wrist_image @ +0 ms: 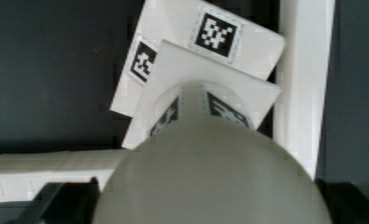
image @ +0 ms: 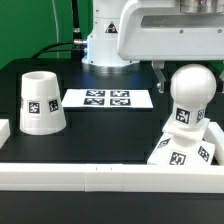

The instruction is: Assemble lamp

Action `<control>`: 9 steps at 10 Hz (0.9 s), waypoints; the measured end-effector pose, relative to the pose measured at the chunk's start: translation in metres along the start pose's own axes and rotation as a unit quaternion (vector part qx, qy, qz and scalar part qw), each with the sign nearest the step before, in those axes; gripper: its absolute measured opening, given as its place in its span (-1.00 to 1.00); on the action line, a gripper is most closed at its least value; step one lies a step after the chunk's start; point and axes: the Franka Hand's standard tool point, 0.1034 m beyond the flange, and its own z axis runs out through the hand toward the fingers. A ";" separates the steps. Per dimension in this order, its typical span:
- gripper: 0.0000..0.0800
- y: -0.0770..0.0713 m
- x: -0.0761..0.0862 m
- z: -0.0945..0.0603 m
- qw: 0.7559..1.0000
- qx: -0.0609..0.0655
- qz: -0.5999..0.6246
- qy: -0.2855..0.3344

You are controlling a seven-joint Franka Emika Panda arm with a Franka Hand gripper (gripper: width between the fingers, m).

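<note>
The white bulb [image: 190, 95] stands with its round head up and its stem down on the low square base [image: 185, 150] at the exterior view's right. My gripper [image: 190, 75] comes down from above with a dark finger [image: 160, 72] on either side of the bulb's head and is shut on it. In the wrist view the bulb's head [wrist_image: 207, 170] fills the space between the fingers [wrist_image: 56, 198], with the base [wrist_image: 207, 50] and its square markers beyond it. The tapered shade [image: 42, 102] stands alone at the exterior view's left, mouth up.
The marker board [image: 108, 98] lies flat in the middle of the black table. A long white rail [image: 100, 178] runs along the front, and another [wrist_image: 305, 90] lies beside the base. The arm's white base [image: 105, 40] stands at the back.
</note>
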 end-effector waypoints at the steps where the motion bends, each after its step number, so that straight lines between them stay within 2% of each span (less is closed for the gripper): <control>1: 0.45 0.001 0.000 0.000 1.000 -0.001 0.027 0.000; 2: 0.45 0.001 0.000 0.001 1.000 0.000 0.031 -0.001; 3: 0.69 0.001 0.000 0.001 1.000 0.000 0.029 -0.001; 6: 0.75 -0.002 -0.001 -0.004 1.000 0.001 0.024 0.001; 8: 0.75 0.001 -0.011 -0.026 1.000 0.002 0.003 -0.002; 9: 0.75 0.006 -0.016 -0.037 1.000 0.007 -0.003 0.001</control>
